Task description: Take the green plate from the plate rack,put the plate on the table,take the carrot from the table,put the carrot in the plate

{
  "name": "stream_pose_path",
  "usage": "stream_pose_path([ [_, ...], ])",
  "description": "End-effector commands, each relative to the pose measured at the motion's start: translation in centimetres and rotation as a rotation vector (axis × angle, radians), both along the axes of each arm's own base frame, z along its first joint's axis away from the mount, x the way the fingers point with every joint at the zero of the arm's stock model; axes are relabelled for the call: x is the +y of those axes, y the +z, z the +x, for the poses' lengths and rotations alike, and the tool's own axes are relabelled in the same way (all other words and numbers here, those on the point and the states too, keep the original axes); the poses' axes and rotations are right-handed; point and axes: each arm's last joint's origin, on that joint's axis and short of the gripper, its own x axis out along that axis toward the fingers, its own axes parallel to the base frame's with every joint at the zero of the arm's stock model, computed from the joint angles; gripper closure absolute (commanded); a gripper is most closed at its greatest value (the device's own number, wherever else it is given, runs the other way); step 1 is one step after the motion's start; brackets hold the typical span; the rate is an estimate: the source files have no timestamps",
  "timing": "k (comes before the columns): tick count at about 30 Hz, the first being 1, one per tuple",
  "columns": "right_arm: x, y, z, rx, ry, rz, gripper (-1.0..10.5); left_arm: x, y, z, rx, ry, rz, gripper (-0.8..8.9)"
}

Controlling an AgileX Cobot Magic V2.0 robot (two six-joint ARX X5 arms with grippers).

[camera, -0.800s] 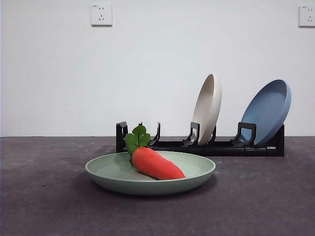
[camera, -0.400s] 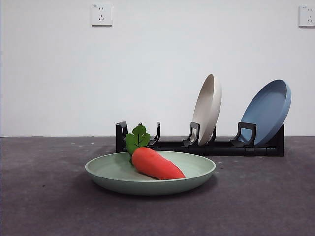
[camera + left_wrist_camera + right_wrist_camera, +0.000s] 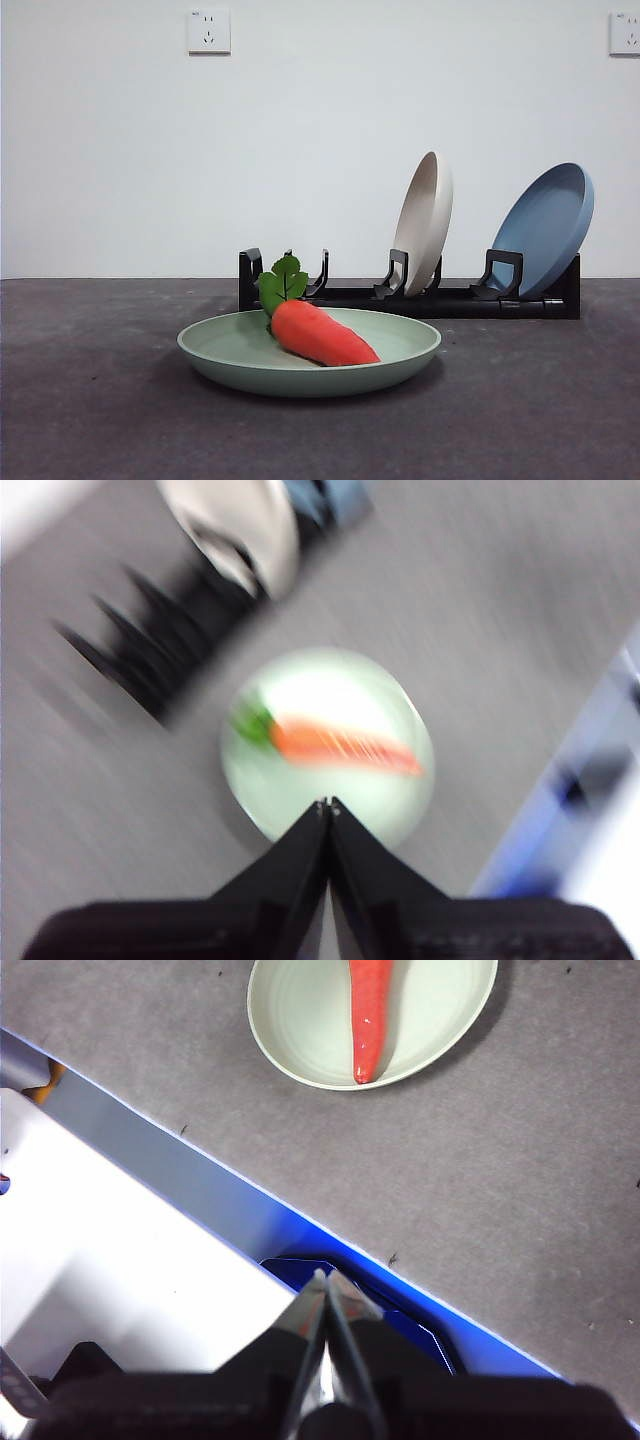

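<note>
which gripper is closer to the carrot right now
Left, as far as the wrist views suggest. The left gripper, fingers shut, hangs above the green plate holding the carrot. The right gripper, also shut, sits back past the table edge.

No text, label, brand, number or sign can be read anywhere. The two white wall sockets high on the far wall, one at the left (image 3: 208,31) and one at the right edge (image 3: 625,32), carry tiny dark marks near their top edges, too small to make out as letters or figures.
</note>
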Motion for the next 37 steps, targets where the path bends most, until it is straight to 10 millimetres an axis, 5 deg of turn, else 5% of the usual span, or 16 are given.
stream_pose_path([
  [1, 0.0, -0.1, 0.0, 0.0, -0.001, -0.002, 9.5, 1.9, 1.5, 1.1, -0.215, 0.011, -0.085, 8.17],
  [5, 0.0, -0.1, 0.0, -0.001, -0.001, -0.002, 9.5, 5.2, 2.1, 1.5, -0.386, 0.1, -0.254, 8.16],
  [9, 0.0, -0.1, 0.0, 0.0, -0.001, -0.002, 9.5, 8.2, 0.7, 0.8, -0.528, 0.247, -0.294, 8.16],
  [16, 0.0, -0.1, 0.0, -0.001, -0.001, -0.002, 9.5, 11.0, -6.0, -1.1, -0.619, 0.471, -0.253, 8.16],
  [28, 0.0, -0.1, 0.0, -0.001, -0.001, -0.002, 9.5, 12.1, -18.6, -1.3, -0.56, 0.618, -0.287, 8.16],
  [37, 0.0, -0.1, 0.0, -0.001, -0.001, -0.002, 9.5, 12.1, -24.6, -0.7, -0.445, 0.649, -0.302, 8.16],
])
